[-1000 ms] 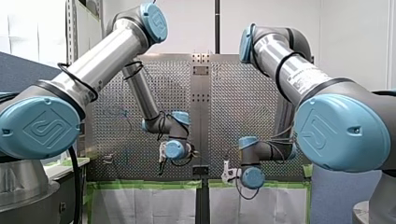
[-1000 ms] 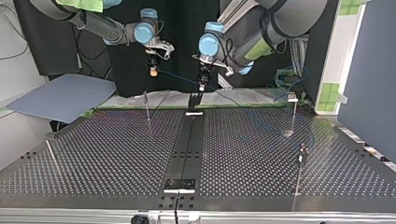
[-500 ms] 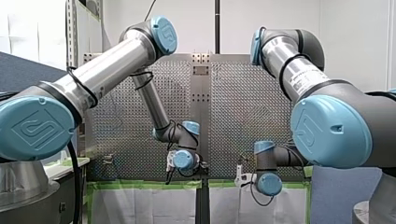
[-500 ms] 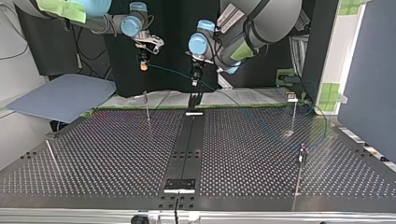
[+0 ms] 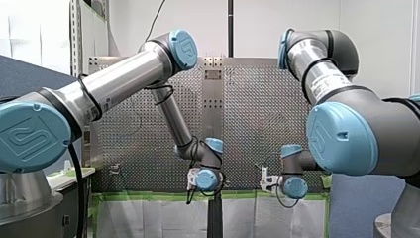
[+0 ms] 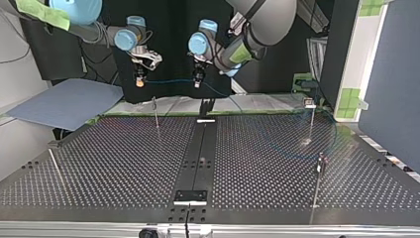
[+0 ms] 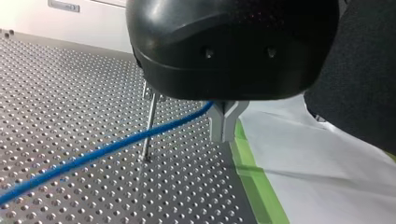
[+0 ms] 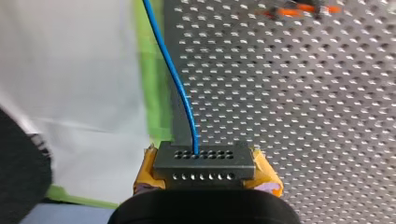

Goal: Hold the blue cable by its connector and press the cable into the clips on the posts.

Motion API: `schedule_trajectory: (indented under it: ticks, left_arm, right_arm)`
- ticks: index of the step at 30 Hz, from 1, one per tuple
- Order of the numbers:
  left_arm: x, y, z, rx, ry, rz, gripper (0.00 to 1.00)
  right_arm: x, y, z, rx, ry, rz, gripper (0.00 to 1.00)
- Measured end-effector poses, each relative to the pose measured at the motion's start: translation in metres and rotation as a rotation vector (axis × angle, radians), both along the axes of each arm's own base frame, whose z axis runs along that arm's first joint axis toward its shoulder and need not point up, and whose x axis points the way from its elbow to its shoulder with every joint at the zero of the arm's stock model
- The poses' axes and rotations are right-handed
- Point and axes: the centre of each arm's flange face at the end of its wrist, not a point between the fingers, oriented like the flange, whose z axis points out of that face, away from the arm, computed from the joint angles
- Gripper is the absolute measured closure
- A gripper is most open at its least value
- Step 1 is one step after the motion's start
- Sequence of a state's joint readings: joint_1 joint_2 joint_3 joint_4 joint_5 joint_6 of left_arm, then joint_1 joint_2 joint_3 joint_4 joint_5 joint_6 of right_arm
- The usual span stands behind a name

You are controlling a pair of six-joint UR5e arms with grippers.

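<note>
The blue cable (image 6: 168,81) hangs level between my two grippers above the table's far edge in the top view. My right gripper (image 6: 140,82) is shut on the black connector (image 8: 201,157), its yellow pads (image 8: 267,176) on either side. The cable (image 8: 175,74) leaves the connector and runs ahead over the green tape. My left gripper (image 6: 198,82) is shut on the cable (image 7: 116,147) further along, its metal fingertips (image 7: 222,126) pinched on it. From there the cable trails toward the top view's right side. A thin post (image 6: 156,113) stands below and between the grippers.
More posts stand on the perforated table (image 6: 124,163): one at the top view's far right (image 6: 312,119), one nearer on the right (image 6: 319,168), one at the left (image 6: 54,166). A blue-grey sheet (image 6: 64,101) lies beyond the left corner. Green tape (image 7: 254,182) and white paper edge the table.
Both arms have carried the cable toward the top view's left. The span between the grippers now runs level instead of sloping.
</note>
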State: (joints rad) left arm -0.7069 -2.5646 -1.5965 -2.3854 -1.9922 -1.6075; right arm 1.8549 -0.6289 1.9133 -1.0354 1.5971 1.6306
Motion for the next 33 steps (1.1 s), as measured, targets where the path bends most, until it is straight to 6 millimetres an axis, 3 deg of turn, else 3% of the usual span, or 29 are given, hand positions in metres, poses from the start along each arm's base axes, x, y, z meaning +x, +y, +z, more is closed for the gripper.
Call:
schedule_trajectory:
  ticks: [6,17,26,33]
  left_arm:
    - [0.0,-0.015,0.006,-0.036,-0.014,-0.003,1.0]
    - [0.005,-0.037,0.02,-0.096,-0.023,0.0,1.0]
    - [0.005,-0.052,-0.004,-0.113,0.035,-0.013,1.0]
    - [0.01,-0.075,0.005,-0.16,0.018,-0.018,1.0]
  right_arm:
    - [-0.003,-0.017,0.022,-0.039,-0.02,0.007,1.0]
    - [-0.016,-0.033,0.029,-0.046,-0.057,0.03,1.0]
    - [-0.033,-0.058,0.035,-0.04,-0.068,0.025,1.0]
    - [-0.048,-0.074,0.039,-0.039,-0.084,0.012,1.0]
